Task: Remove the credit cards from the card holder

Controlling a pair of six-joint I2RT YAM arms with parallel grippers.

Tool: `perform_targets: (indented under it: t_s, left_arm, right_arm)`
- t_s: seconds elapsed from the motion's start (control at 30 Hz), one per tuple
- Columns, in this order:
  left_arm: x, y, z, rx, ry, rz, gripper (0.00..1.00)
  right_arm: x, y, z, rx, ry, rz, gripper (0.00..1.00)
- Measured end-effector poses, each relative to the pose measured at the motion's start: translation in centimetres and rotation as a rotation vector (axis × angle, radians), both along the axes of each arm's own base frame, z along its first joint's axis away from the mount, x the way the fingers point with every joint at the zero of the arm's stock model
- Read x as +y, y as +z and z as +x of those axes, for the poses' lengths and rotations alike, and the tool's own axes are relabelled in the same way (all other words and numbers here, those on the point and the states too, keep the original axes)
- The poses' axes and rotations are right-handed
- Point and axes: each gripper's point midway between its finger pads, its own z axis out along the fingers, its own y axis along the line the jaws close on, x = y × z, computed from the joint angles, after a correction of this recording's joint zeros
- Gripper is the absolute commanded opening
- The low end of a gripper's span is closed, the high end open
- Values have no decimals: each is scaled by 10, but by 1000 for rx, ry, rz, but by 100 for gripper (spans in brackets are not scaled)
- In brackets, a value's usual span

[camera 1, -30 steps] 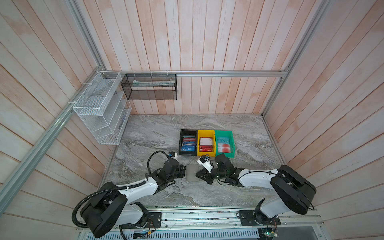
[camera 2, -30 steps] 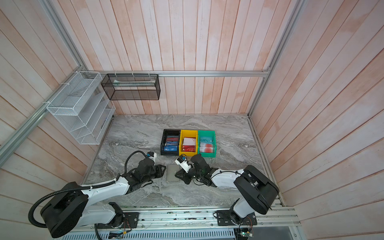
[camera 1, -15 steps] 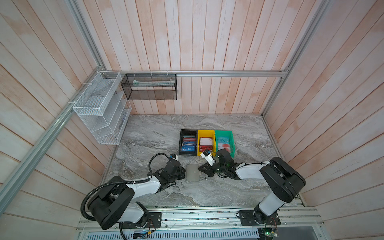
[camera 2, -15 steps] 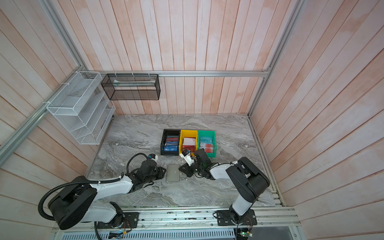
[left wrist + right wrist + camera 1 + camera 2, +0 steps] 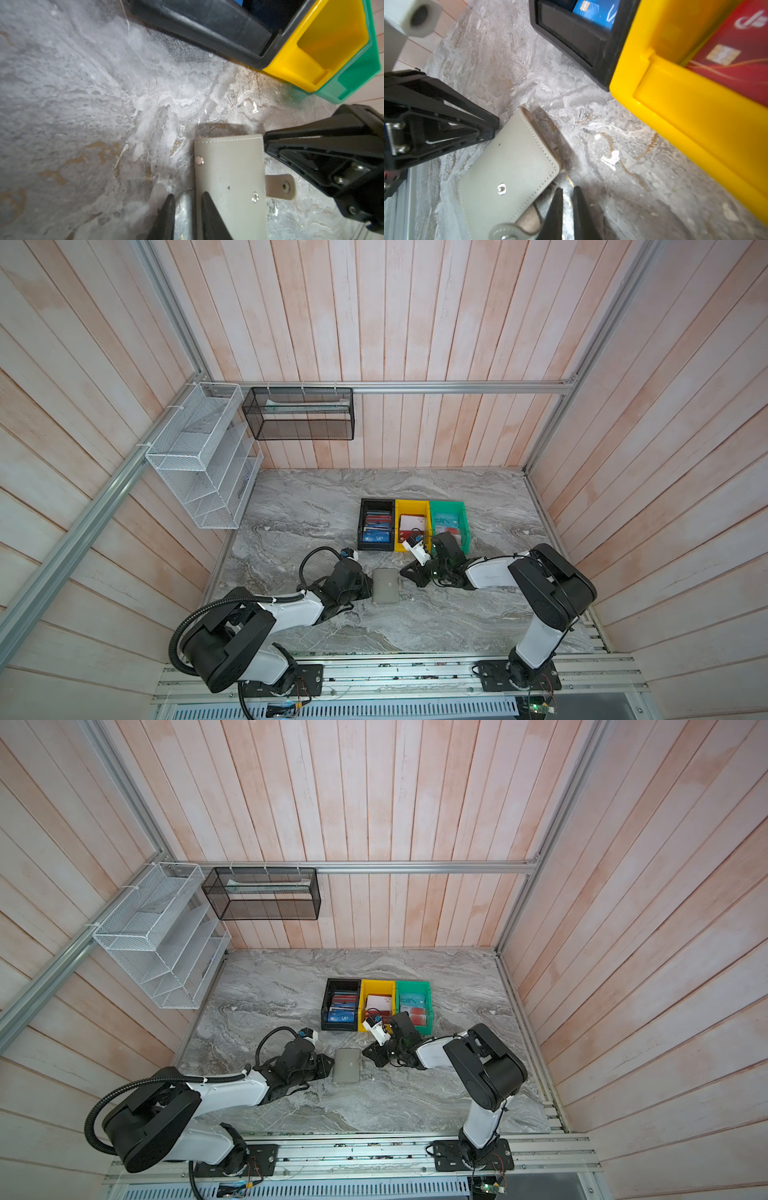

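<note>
On the grey marbled tabletop (image 5: 299, 510), a small flat grey-beige stitched card holder (image 5: 386, 592) is seen lying flat with its cover closed, between the two grippers in both top views. Its strap tab (image 5: 280, 187) is seen undone, lying on the table beside the holder's edge on the right arm's side. A metal snap stud (image 5: 255, 196) is shown on the cover next to it.

The left gripper (image 5: 370, 588) is found at the holder's edge on the left arm's side. In the left wrist view its fingers (image 5: 208, 216) are seen a narrow gap apart. One tip is laid over the cover just inside that edge, the other is held over bare table just beside the holder, and nothing is clamped between them.

The right gripper (image 5: 403, 572) is found just beside the holder's far corner on the right arm's side; whether it touches cannot be told. In the right wrist view its fingers (image 5: 580, 207) are seen almost together, with only a slit left, and nothing is held.

Beyond the holder, toward the back wall, three open plastic bins are lined up touching: a black bin (image 5: 376, 547), a yellow bin (image 5: 411, 502) and a green bin (image 5: 446, 504). A blue plastic card lettered VIP (image 5: 377, 537) is seen in the black bin, and a white card (image 5: 412, 522) and a red card with a gold chip (image 5: 737, 41) in the yellow bin.
</note>
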Motion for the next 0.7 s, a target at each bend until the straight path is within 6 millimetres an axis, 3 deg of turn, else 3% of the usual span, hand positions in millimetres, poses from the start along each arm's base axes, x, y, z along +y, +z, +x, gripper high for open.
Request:
perform_targets:
  t_s: [0.27, 0.7]
  left_arm:
    - [-3, 1, -1, 1, -10, -12, 24]
    - [-6, 4, 1, -10, -11, -35, 23]
  right_arm:
    - [4, 0, 2, -7, 10, -1, 12]
    - [20, 0, -19, 22, 89, 28, 12]
